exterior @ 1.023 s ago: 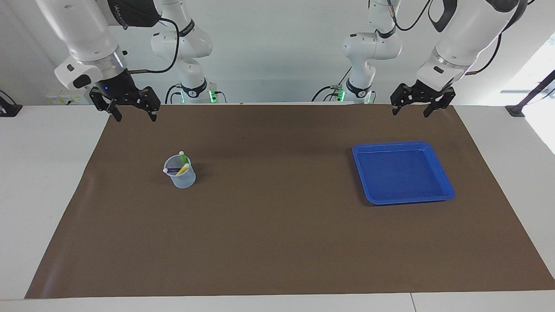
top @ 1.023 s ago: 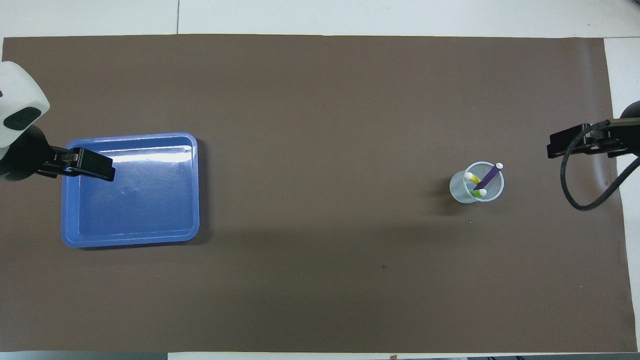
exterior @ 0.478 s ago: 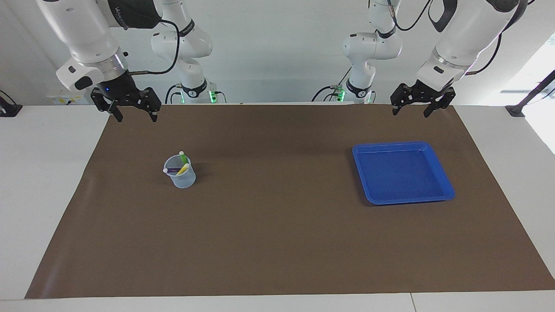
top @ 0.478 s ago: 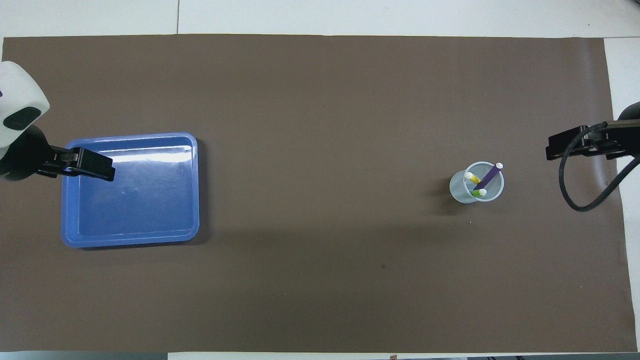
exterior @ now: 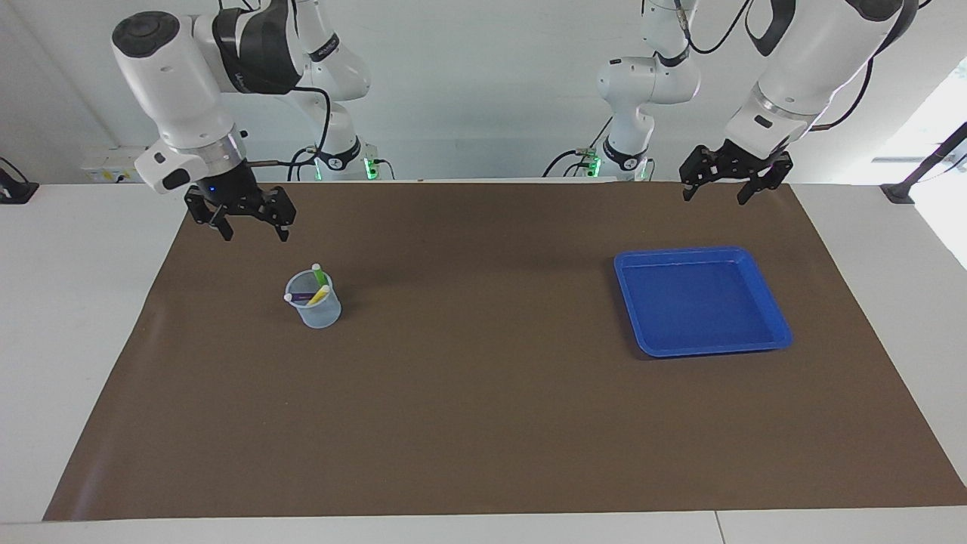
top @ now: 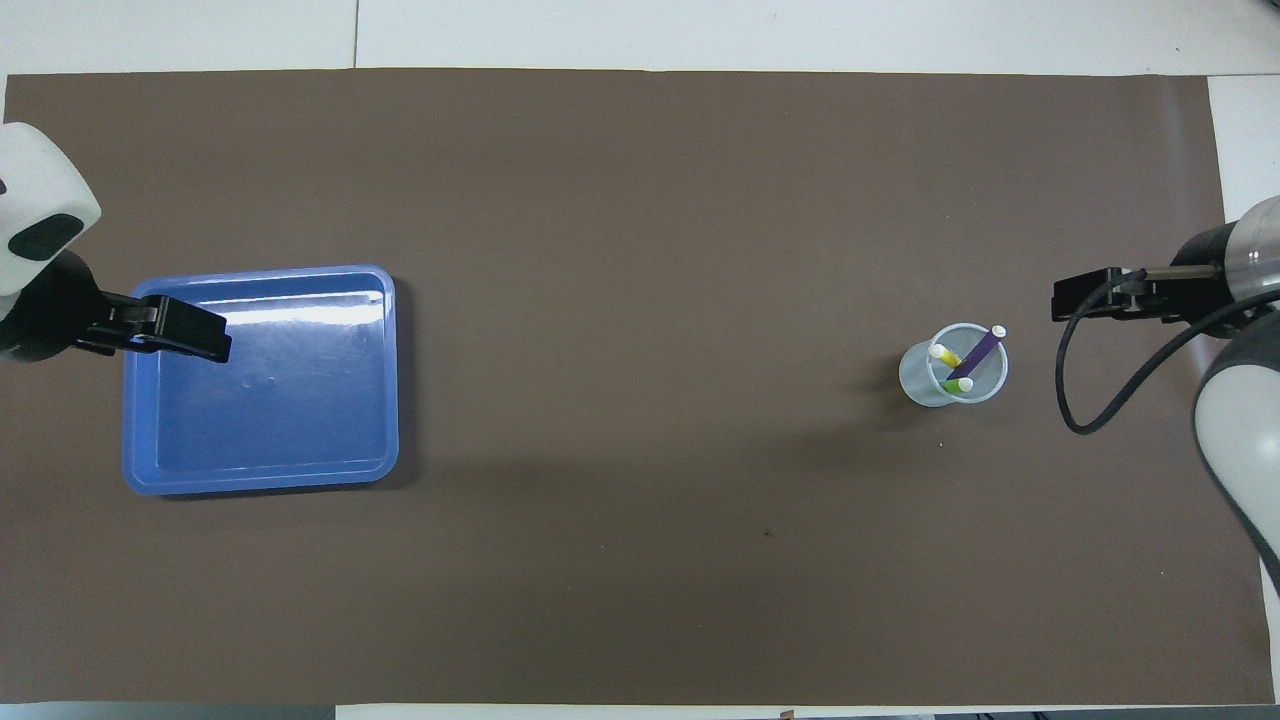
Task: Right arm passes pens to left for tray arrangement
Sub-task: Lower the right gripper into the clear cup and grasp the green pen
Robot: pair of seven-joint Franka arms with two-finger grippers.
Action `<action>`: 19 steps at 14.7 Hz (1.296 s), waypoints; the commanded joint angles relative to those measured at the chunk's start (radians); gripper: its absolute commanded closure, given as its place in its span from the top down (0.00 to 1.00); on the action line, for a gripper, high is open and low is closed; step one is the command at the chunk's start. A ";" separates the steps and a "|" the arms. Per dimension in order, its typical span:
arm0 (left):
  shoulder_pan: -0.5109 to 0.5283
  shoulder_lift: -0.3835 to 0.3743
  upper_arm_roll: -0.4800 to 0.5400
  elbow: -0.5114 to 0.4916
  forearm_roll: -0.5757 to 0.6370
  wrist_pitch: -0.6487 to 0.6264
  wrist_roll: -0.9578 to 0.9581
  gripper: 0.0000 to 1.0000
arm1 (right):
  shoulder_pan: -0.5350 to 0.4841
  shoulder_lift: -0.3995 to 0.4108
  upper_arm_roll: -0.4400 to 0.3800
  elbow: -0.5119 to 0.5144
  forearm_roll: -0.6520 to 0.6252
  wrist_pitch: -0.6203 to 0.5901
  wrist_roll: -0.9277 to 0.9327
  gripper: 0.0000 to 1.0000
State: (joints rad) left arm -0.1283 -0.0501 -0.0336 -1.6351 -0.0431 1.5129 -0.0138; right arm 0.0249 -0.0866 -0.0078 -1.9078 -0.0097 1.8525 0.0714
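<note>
The right gripper has dropped lower near the right arm's end of the brown mat, so it now hangs in the air close to the translucent cup, a little toward the right arm's end of the worktop. A second ago it sat higher and farther from the cup. Its fingers stand wide apart and hold nothing. Nothing else has shifted.

All three pens rest in that cup, leaning against its rim with their white tips up: the green pen, the purple pen and the yellow pen. From above, the right gripper sits just beside the cup, not yet over it.

The left gripper has not moved; it waits, fingers spread wide and empty, up in the air over the blue tray, at the left arm's end of the mat. The tray lies bare, well apart from the cup, toward the left arm's end of the worktop.

To my eye this is the very start of the job: the right arm is closing in for its first pick, and no pen has been lifted or passed. Next it needs to centre over one leaning pen.
</note>
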 commanded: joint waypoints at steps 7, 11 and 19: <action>-0.016 -0.014 0.011 -0.005 -0.008 -0.003 0.005 1.00 | 0.059 -0.027 0.006 -0.276 -0.006 0.293 0.056 1.00; -0.016 -0.014 0.011 -0.005 -0.008 -0.003 0.005 1.00 | 0.072 -0.027 0.006 -0.364 -0.006 0.384 0.050 0.99; -0.017 -0.014 0.008 -0.006 -0.008 -0.002 0.002 1.00 | 0.075 -0.035 0.006 -0.378 -0.006 0.375 0.045 0.89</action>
State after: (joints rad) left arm -0.1309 -0.0504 -0.0346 -1.6351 -0.0435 1.5129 -0.0138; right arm 0.0997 -0.0937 -0.0045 -2.2590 -0.0097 2.2210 0.1106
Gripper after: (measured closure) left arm 0.000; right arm 0.088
